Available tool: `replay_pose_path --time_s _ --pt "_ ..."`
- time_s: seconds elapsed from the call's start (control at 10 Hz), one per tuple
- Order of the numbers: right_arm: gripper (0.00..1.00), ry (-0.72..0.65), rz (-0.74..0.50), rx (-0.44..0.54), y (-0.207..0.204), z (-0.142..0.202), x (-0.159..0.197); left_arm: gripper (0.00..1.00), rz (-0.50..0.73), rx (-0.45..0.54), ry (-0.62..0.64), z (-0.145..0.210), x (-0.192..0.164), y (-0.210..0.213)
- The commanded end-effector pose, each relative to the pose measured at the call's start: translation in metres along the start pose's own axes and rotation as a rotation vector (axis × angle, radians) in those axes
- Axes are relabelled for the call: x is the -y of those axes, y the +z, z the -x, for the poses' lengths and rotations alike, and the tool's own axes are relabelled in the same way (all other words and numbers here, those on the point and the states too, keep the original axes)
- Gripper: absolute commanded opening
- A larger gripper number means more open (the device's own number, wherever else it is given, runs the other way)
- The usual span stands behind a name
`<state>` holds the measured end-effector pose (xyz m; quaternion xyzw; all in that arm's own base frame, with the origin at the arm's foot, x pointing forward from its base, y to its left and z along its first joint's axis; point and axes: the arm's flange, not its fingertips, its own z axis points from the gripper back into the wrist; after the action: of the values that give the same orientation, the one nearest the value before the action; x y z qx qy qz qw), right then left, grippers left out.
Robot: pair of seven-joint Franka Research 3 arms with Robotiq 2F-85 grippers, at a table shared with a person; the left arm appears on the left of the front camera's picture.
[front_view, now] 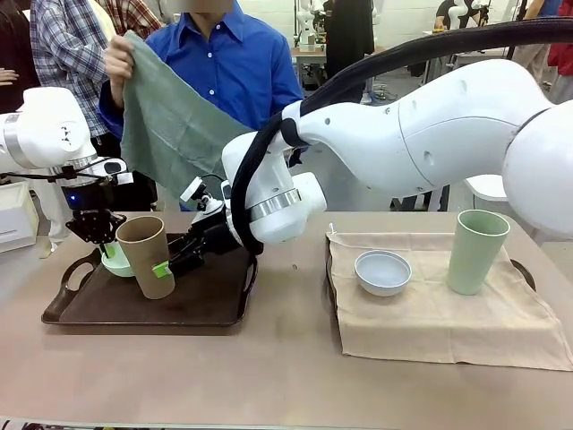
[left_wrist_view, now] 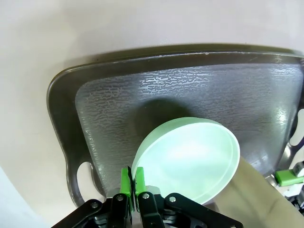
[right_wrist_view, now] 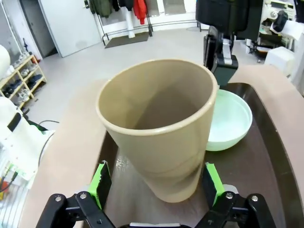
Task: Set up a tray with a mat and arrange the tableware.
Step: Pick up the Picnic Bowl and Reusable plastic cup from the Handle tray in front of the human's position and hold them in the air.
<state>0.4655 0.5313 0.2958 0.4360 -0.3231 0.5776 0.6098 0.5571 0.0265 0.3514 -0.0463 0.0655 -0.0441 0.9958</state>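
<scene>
Tan-brown cup: upright but tilted, mouth open to the camera, standing on the tray.
Right gripper: jaws spread to either side of the cup's base.
Green pads: this one stands clear of the cup, with tray showing between; the other sits just at the cup's wall.
Mint green bowl: just behind the cup, partly hidden by it.
Left gripper: behind the cup, down at the bowl's far rim.
Tray: dark brown, under the cup.
Table: tan, beyond the tray beside the cup.
</scene>
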Motion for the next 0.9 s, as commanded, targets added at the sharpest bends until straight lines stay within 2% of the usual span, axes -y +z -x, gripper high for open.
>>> replay_pose_path --time_s 0.0,0.3,0.8 --pt "1.00 0.030 0.028 -0.011 -0.008 0.001 0.010 0.00 0.006 0.000 -0.013 -0.001 -0.005 -0.009" --pt "1.00 0.051 0.007 -0.039 -0.025 -0.010 0.025 0.00 0.011 0.000 -0.014 0.001 -0.005 -0.010" --pt "1.00 0.100 -0.056 -0.073 -0.045 -0.022 0.025 0.00 0.013 -0.008 -0.013 0.001 -0.008 -0.012"
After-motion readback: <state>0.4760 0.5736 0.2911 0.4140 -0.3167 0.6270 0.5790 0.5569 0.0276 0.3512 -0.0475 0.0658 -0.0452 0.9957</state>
